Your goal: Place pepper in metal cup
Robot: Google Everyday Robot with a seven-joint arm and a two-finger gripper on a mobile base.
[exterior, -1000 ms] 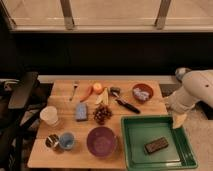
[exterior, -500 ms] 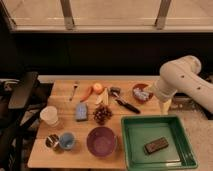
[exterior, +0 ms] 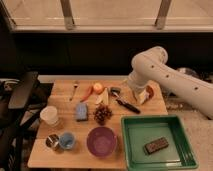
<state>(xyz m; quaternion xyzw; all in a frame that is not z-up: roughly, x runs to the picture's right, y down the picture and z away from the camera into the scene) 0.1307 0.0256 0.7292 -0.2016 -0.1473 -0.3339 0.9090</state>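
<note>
Camera view: one table seen from the front.
Pincer: gripper (exterior: 140,96) right of the middle, high over the far right part of the table (exterior: 42,156); jaws wide apart, nothing held.
Pepper: pepper (exterior: 88,93) lying flat, a little above and left of the middle, just beside the orange fruit (exterior: 98,87).
Long way: slanted, lower left to upper right; stem end too small to tell.
Cup: metal cup (exterior: 52,142) at lower left, right beside the blue cup (exterior: 66,141), well apart from the pepper.
Could go wrong: a pinch along the long way, then a slip; a bump on the fruit; a drop into the blue cup by mistake, with both cups so close.
</note>
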